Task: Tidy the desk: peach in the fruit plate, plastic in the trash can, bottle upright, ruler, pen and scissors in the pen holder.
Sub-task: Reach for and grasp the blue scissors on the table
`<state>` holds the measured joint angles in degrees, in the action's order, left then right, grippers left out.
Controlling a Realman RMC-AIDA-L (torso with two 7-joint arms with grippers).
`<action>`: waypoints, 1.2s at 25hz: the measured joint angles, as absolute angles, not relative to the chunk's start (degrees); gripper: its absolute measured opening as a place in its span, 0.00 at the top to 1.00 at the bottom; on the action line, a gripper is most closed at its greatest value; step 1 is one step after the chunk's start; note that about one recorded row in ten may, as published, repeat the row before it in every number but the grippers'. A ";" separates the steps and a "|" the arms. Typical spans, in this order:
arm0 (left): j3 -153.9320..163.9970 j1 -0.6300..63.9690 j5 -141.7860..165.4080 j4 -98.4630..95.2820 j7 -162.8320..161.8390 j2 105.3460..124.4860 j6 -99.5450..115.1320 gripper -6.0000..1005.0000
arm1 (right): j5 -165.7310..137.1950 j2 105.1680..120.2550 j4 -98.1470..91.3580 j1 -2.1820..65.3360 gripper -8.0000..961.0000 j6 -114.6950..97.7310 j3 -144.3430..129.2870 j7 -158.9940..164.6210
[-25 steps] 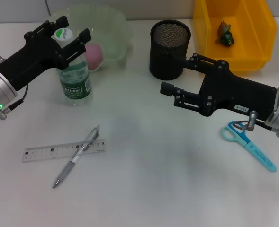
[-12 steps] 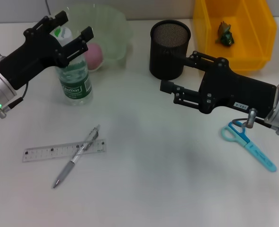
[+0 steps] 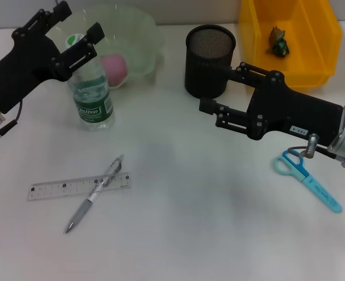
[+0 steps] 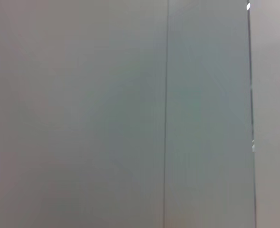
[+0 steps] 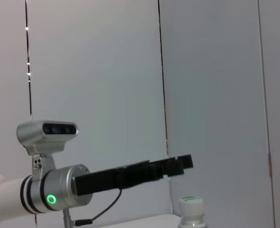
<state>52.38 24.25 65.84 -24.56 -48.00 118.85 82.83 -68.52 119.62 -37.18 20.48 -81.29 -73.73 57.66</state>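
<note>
The green-labelled bottle (image 3: 91, 92) stands upright at the back left, and its cap (image 5: 191, 207) also shows in the right wrist view. My left gripper (image 3: 75, 23) hovers open over the cap, holding nothing. The pink peach (image 3: 115, 67) lies in the pale green fruit plate (image 3: 138, 30). Crumpled plastic (image 3: 277, 40) sits in the yellow trash can (image 3: 313, 64). A clear ruler (image 3: 55, 188) lies front left with the pen (image 3: 96, 192) across it. Blue scissors (image 3: 308, 179) lie at the right. My right gripper (image 3: 220, 89) is open and empty beside the black mesh pen holder (image 3: 210, 55).
The left wrist view shows only a blank wall. In the right wrist view the left arm (image 5: 59, 190) reaches across in front of wall panels. The right arm's body (image 3: 295, 117) hangs over the table between the pen holder and the scissors.
My left gripper has pulled up and back to the left, off the bottle's neck. The bottle stays standing. The right arm has hardly shifted.
</note>
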 joint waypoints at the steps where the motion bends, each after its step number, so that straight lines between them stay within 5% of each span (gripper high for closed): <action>1: 52.37 23.84 65.49 -24.62 -48.00 118.80 84.46 0.21 | -68.50 119.62 -37.18 20.47 0.26 -81.50 -73.74 57.75; 16: 54.71 21.81 66.64 -25.34 -48.41 118.37 96.42 0.21 | -68.97 118.97 -38.37 20.23 0.27 -83.16 -73.62 62.64; 30: 56.26 21.10 73.61 -33.67 -62.38 117.87 96.50 0.22 | -92.64 116.49 -56.80 23.18 0.26 -91.75 -63.45 90.56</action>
<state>56.27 21.10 73.61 -33.67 -62.38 117.87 96.50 -92.64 116.49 -56.80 23.18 -91.75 -63.45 90.56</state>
